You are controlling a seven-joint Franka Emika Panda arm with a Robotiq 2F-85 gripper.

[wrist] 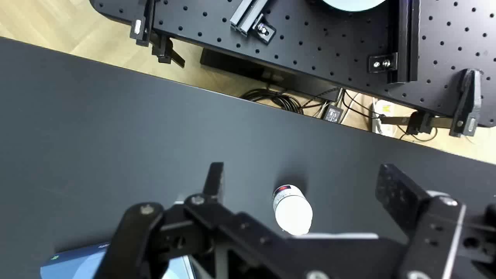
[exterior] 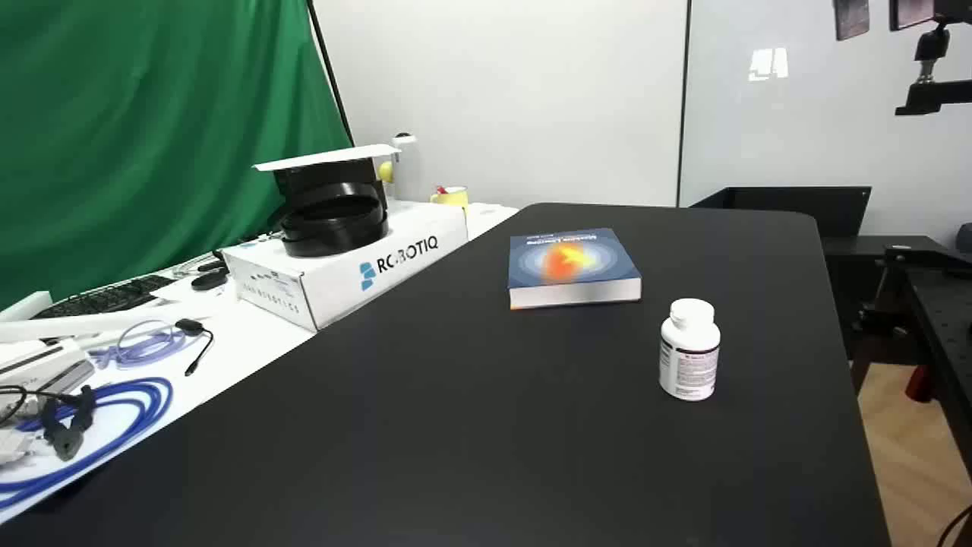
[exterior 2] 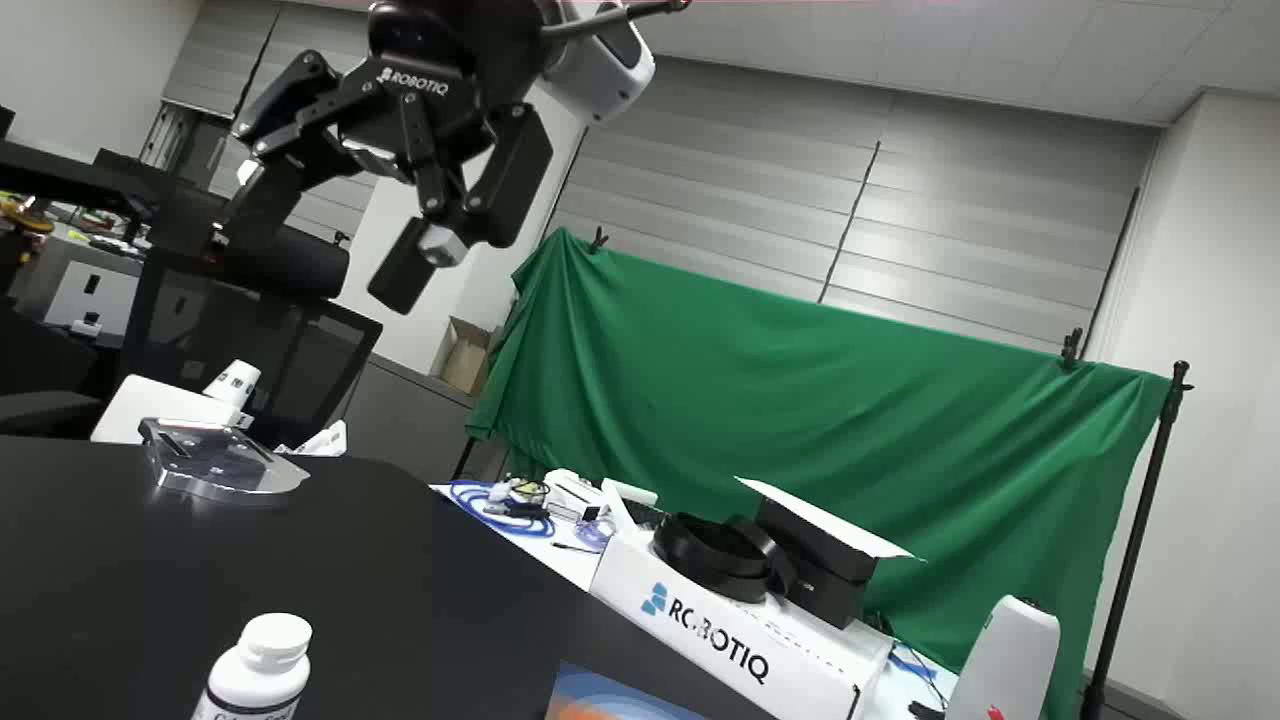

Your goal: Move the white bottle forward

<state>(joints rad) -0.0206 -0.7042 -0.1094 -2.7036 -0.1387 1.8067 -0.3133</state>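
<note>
White plastic, pale label, screw cap on: the white bottle [exterior: 689, 353] stands upright on the black table [exterior: 425, 425], long axis vertical. Datum: the book [exterior: 575, 266]. Bottle sits near the book but apart from it, closer than the book to the table edge facing the perforated bench [wrist: 321, 35].

Gripper [exterior 2: 320, 250]: jaws spread wide, nothing held; hangs in the air, well above the level of the book's cover. Single arm, so no question of which is nearer.

Key relation: the wrist view shows the bottle in the gap between the two fingers [wrist: 397, 197], cap toward the lens, one finger on the book's side of it, the other on the side away from the book. Roughly centred in that projection; true offset cannot be told at this height.

Reading: bottle lies below the jaws, so the next move should be mostly descent, with some lateral trim, fingers passing either side of the upright body. Grasp not yet made. "Forward" is undefined by these views; if it means away from the bench, travel would run toward the book's side of the table. Off-centre contact at the cap could tip a light bottle.
</note>
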